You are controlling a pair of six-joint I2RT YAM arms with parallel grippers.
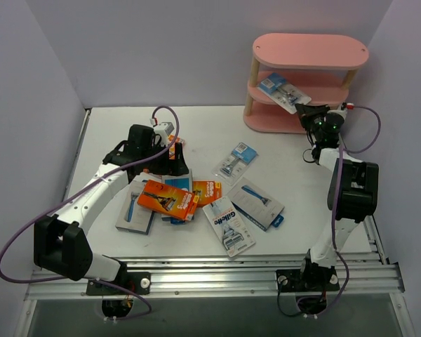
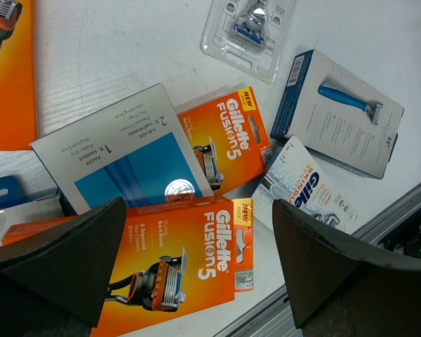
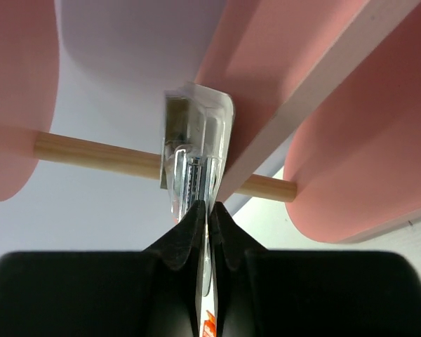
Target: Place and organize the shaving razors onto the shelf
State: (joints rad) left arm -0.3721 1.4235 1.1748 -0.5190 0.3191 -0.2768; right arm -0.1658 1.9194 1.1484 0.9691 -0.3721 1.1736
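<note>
The pink three-tier shelf (image 1: 310, 50) stands at the back right. My right gripper (image 1: 305, 109) is shut on a clear blister razor card (image 1: 283, 91) and holds it over the middle tier. In the right wrist view the card (image 3: 195, 137) is edge-on between my shut fingers, beside a pink board (image 3: 295, 77). My left gripper (image 1: 177, 167) is open above the pile of packs. In the left wrist view its fingers (image 2: 56, 260) flank an orange Fusion5 box (image 2: 175, 270) without touching it.
Loose on the table are a second orange box (image 1: 205, 191), a blister card (image 1: 238, 160), a blue-grey box picturing a razor (image 1: 257, 203), a white Gillette pack (image 1: 229, 225) and a grey-blue box (image 1: 137, 210). A metal rail (image 1: 217, 270) runs along the near edge.
</note>
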